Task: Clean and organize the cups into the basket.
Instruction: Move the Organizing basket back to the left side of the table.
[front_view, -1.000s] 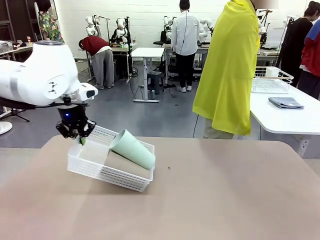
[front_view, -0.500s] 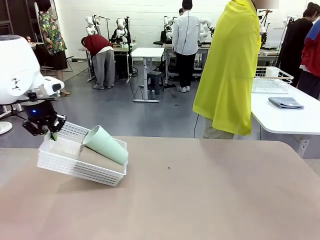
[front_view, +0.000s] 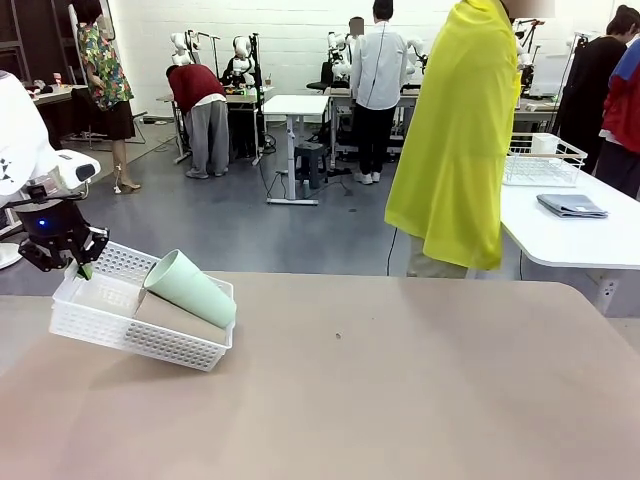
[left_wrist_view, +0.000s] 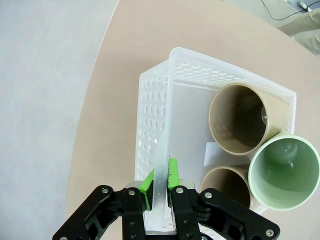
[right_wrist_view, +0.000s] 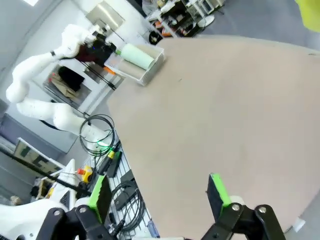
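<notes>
The white lattice basket (front_view: 130, 342) sits aslant at the table's left end. My left gripper (front_view: 76, 266) is shut on its end wall. In the left wrist view the green pads (left_wrist_view: 172, 175) of the left gripper (left_wrist_view: 160, 180) clamp that thin wall of the basket (left_wrist_view: 150, 100). Inside lie two tan cups (left_wrist_view: 239, 120) (left_wrist_view: 225, 186), mouths toward the camera, with the mint green cup (left_wrist_view: 285, 170) resting on top. From the front the mint cup (front_view: 190, 290) leans over a tan cup (front_view: 172, 317). My right gripper (right_wrist_view: 159, 195) hangs open above bare table, holding nothing.
A person in a yellow top (front_view: 460, 130) stands at the table's far side. A white side table at the right carries a wire rack (front_view: 540, 160) and a folded cloth (front_view: 572, 205). The brown table (front_view: 400, 380) stretches wide to the basket's right; its left edge is close.
My left gripper has pulled the basket, with the cups in it, leftward across the table toward its left end. The grip on the wall is unchanged.
</notes>
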